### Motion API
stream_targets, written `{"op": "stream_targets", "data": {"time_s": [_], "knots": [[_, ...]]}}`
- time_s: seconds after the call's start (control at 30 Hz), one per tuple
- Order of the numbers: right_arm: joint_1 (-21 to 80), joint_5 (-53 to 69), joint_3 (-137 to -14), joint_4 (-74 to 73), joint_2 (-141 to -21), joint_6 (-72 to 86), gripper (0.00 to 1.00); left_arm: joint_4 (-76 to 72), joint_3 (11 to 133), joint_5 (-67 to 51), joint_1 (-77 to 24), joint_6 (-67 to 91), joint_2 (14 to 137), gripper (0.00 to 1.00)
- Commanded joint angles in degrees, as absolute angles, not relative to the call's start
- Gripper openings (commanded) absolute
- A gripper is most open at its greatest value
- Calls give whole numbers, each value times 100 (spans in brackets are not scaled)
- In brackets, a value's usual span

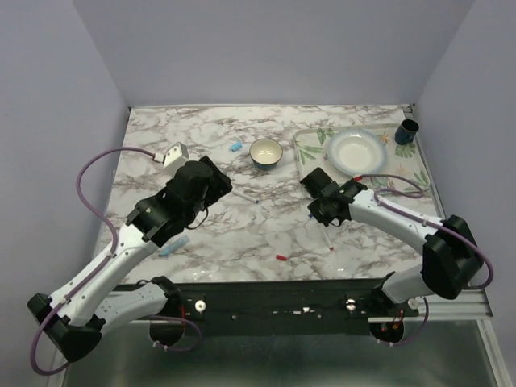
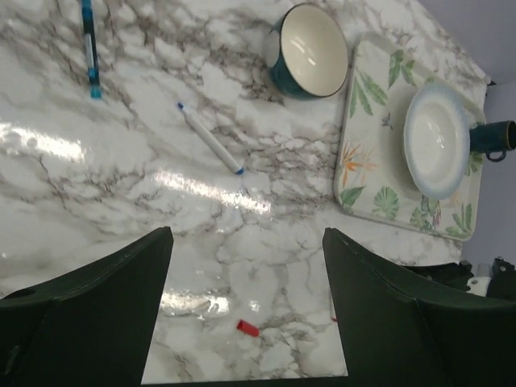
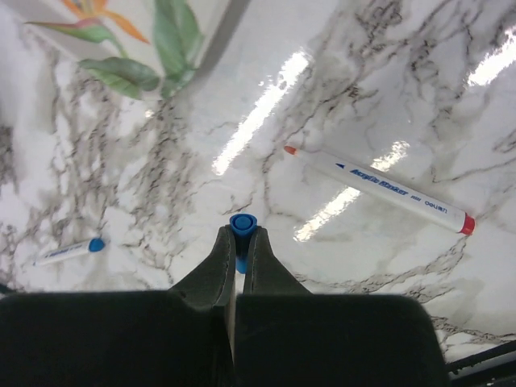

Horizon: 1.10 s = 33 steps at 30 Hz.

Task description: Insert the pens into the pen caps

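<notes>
My right gripper (image 3: 242, 235) is shut on a small blue pen cap (image 3: 243, 223), which stands out past the fingertips just above the marble. Right of it lies a white pen with red ends (image 3: 379, 187), and another pen with a blue end (image 3: 68, 251) shows at the left. My left gripper (image 2: 246, 238) is open above the table with nothing between its fingers. A red pen cap (image 2: 247, 327) lies on the marble below its jaws, and a blue-tipped pen (image 2: 210, 139) lies ahead. From above, the left gripper (image 1: 219, 187) and right gripper (image 1: 317, 211) flank the table's middle.
A dark bowl with a cream inside (image 1: 266, 153) stands at the back centre. A leaf-patterned tray (image 1: 310, 145) holds a white plate (image 1: 355, 151), with a dark blue cup (image 1: 408, 131) at the back right. Another blue-ended pen (image 1: 236, 147) lies left of the bowl.
</notes>
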<state>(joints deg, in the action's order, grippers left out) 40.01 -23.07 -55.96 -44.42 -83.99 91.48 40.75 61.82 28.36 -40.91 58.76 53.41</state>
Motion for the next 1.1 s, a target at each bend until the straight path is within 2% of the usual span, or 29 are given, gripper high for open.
{"op": "stream_targets", "data": {"time_s": [0.0,0.1,0.2,0.37,0.5,1.07], "knots": [[3990,-2786,-5625,-4175,-7798,7904,1,4675,6160,1550,-3719,7872,6157,82],[3990,-2873,-5441,-4035,-7402,7560,1,5062,6486,1170,-3446,8138,7053,77],[3990,-3032,-5283,-3964,-6874,7305,1,4782,6539,713,-3261,8244,7722,75],[3990,-3208,-5054,-3937,-6154,7146,1,5088,7187,1115,-3226,8806,8673,72],[3990,-3313,-4826,-3832,-5836,7084,1,5011,7541,932,-3138,8965,9516,67],[3990,-3603,-4702,-3806,-5397,6847,1,5036,8279,1064,-3111,9765,11197,57]]}}
